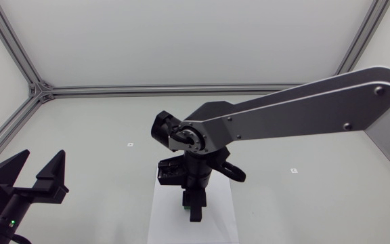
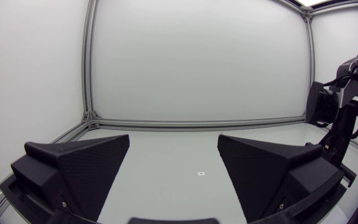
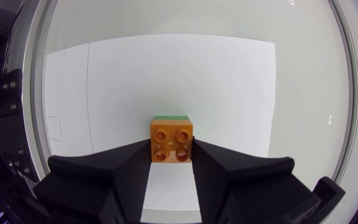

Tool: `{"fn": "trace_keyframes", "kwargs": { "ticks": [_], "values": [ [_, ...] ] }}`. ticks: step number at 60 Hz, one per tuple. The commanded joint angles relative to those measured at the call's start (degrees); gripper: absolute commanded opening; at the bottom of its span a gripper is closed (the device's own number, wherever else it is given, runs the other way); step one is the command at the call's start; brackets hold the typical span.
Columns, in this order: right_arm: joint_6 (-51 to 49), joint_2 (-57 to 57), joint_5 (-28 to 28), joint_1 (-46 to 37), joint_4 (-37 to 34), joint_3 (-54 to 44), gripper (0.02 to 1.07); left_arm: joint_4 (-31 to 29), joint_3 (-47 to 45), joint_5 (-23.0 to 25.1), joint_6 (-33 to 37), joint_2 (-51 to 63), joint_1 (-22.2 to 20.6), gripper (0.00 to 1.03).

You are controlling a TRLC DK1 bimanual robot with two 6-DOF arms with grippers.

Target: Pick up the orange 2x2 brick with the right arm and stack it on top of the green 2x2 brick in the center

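In the right wrist view, the orange 2x2 brick (image 3: 171,142) sits studs-up between the fingers of my right gripper (image 3: 171,152), which is shut on its two sides. A thin strip of the green 2x2 brick (image 3: 170,117) shows just past the orange brick's far edge, underneath it. From above, my right gripper (image 1: 193,203) points down over the white sheet (image 1: 217,220) and hides the orange brick and most of the green one. My left gripper (image 1: 39,175) is at the table's front left, open and holding nothing.
The white sheet (image 3: 166,74) lies flat on the grey table under the bricks. Small white markers (image 1: 131,144) (image 1: 294,169) are stuck on the table. The aluminium frame rail (image 1: 181,89) runs along the far edge. From the left wrist view, my right arm (image 2: 339,118) stands to the right of my left gripper (image 2: 174,163).
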Motion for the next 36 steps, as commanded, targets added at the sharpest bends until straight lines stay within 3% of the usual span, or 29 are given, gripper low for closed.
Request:
{"fn": "trace_keyframes", "kwargs": {
  "ticks": [1, 36],
  "values": [
    [0.8, 5.4, 1.1, 0.2, 1.2, -5.2, 0.07, -0.8, -2.3, 0.2, 0.8, -0.5, 0.1, 0.99],
    [-0.5, 1.4, 1.0, -0.8, -3.8, -4.2, 0.07, -0.8, -2.3, 0.2, 0.8, -0.5, 0.1, 0.99]
  ]
}}
